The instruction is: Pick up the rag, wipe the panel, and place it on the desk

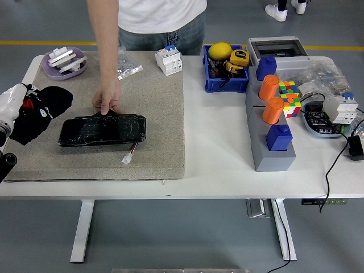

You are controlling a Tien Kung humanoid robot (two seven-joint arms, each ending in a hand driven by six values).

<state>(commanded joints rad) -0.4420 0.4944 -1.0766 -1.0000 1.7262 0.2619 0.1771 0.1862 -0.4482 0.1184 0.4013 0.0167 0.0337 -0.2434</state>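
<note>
A black rag (pixel 42 111) hangs from my left hand (pixel 20 105) at the left edge of the picture, above the left end of the mat. My left hand's fingers are shut on it. The black glossy panel (pixel 102 129) lies flat on the beige mat (pixel 153 114), just right of the rag, with a small white plug (pixel 127 158) on wires at its near side. A person's hand (pixel 107 99) presses on the panel's far edge. My right hand is out of view.
A purple dish (pixel 63 63) with white parts sits at the far left. A white breaker (pixel 169 60), a blue bin (pixel 224 71) with a yellow tape measure, a grey stand (pixel 270 139) with orange cylinders, a colour cube (pixel 288 96) and cables lie to the right.
</note>
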